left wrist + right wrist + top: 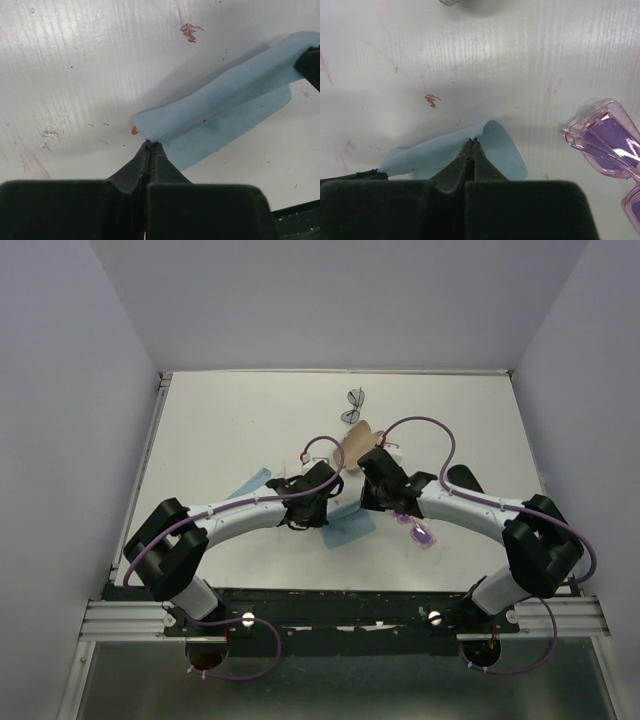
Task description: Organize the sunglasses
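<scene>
Clenched shut on blue cloth (225, 110), one end each: left gripper (150, 144), right gripper (471, 141). Near right gripper, flat on table (220, 420): pink sunglasses (610, 145). Well apart, by beige pouch (352, 448): dark-framed sunglasses (354, 405). Looks like cloth-handling step, both pairs untouched. Next likely calls for coordinated lift, keeping cloth clear of pink sunglasses.

The cleaning cloth (352, 528) lies near the middle of the table (220, 430). Just right of the cloth lies the near pair of sunglasses (418, 532). Behind the cloth sits the soft pouch (355, 445), and farther behind the cloth, past that pouch, the far pair of sunglasses (354, 405). The hard case (464, 480) lies to the cloth's right and farther back.
</scene>
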Robot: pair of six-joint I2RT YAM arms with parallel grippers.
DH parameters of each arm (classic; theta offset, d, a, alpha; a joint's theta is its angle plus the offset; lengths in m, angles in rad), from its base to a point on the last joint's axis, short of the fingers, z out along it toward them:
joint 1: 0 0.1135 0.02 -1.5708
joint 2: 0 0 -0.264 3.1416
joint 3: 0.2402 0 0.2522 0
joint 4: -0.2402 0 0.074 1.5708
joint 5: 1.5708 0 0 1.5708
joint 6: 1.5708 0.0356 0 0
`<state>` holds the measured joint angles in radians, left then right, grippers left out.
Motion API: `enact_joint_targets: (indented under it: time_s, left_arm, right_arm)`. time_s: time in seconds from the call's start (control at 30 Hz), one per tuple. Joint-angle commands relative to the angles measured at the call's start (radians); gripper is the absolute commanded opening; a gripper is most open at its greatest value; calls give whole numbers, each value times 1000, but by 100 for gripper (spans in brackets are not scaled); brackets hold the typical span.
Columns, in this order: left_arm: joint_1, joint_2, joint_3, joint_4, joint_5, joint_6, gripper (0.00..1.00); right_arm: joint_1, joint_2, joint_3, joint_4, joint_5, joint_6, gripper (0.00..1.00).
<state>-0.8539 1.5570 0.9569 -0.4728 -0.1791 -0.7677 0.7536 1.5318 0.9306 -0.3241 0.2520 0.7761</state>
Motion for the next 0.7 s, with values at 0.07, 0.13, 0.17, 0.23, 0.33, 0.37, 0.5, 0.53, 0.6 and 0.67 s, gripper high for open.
enact_joint_targets:
  time_s: [0.07,0.13,0.17,0.23,0.33,0.37,0.5,0.53,0.6,0.67]
  left_arm:
    - [1,-23,-38,88,145,41,0]
    - [0,-21,-46,103,173,39,0]
    - [0,-21,-50,105,178,41,0]
    - [-4,-20,-53,103,178,39,0]
    - [-16,-21,-56,106,208,41,0]
    - [-20,-23,-55,103,211,41,0]
    - [-31,-18,-56,97,213,42,0]
    - [-34,-17,-56,92,214,44,0]
    - [-40,-11,-55,86,214,47,0]
    - [-43,-5,-53,74,208,47,0]
  right_arm:
    - [-11,10,21,-50,-63,-50,1]
    - [-11,1,11,-64,-65,-51,1]
    - [-10,-5,7,-70,-65,-54,1]
    - [-13,-10,2,-87,-66,-57,1]
    - [-13,-15,-6,-99,-79,-60,1]
    - [-13,-16,-9,-102,-85,-63,1]
    - [-14,-19,-6,-131,-86,-72,1]
    - [-14,-21,-4,-138,-83,-75,1]
    - [-16,-22,-4,-150,-79,-78,1]
    - [-16,-19,-6,-156,-82,-83,1]
